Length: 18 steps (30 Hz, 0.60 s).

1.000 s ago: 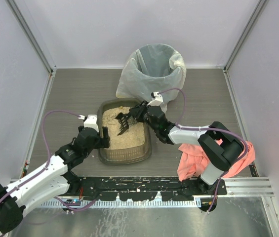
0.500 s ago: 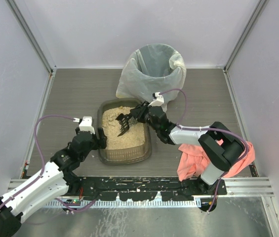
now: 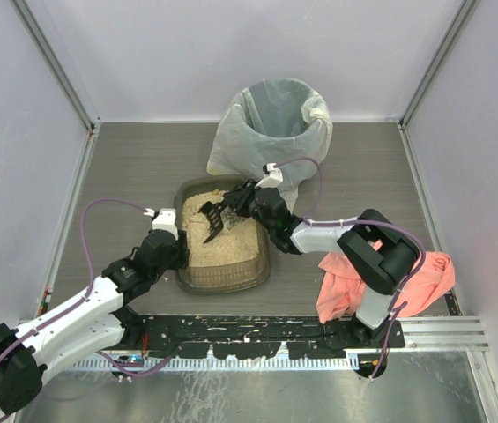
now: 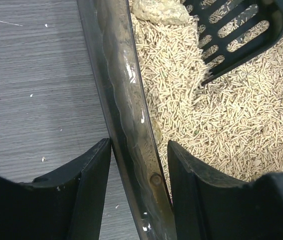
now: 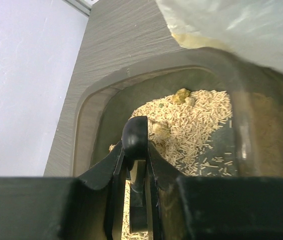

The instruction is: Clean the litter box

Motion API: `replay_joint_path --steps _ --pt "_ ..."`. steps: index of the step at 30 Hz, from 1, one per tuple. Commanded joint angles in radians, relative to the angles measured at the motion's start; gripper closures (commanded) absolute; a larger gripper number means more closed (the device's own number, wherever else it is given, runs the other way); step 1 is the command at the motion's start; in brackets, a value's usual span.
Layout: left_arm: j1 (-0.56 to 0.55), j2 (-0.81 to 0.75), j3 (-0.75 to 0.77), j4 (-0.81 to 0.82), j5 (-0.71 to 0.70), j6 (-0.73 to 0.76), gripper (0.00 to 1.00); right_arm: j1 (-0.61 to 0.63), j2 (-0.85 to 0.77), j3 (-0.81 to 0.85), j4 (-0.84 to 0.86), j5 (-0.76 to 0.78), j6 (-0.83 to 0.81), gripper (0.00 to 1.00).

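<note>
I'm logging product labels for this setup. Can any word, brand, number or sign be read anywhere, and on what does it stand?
None: no view shows any readable text.
The litter box, the black scoop, the white bin bag and the pink cloth bear no visible print or labels.

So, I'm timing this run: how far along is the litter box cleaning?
Done: the right gripper holds the black slotted plastic scoop. In hand: scoop over the pellets in the shallow grey-brown plastic litter box, left gripper straddling its left wall. Left: yellowish clumps at the far end, none on the scoop yet.
</note>
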State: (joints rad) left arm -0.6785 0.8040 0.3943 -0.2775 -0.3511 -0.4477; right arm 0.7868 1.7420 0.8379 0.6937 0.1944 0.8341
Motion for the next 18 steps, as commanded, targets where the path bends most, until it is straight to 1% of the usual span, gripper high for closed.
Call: replay_joint_path --steps 1,6,10,15,18 --pt "-0.002 -0.007 0.044 0.072 0.026 0.021 0.51 0.068 0.041 0.060 0.080 -0.052 0.050 0.99" --pt "-0.002 -0.011 0.042 0.072 0.024 0.019 0.51 0.096 0.068 0.076 0.094 -0.062 0.059 0.99" --pt "-0.002 -0.014 0.042 0.070 0.022 0.018 0.50 0.095 0.039 0.060 0.095 -0.028 0.054 0.99" --pt "-0.002 -0.028 0.037 0.070 0.014 0.015 0.45 0.077 -0.050 0.029 0.049 0.015 0.027 0.99" --pt "-0.002 -0.037 0.033 0.068 0.008 0.013 0.37 0.060 -0.095 0.003 0.037 0.060 0.018 0.99"
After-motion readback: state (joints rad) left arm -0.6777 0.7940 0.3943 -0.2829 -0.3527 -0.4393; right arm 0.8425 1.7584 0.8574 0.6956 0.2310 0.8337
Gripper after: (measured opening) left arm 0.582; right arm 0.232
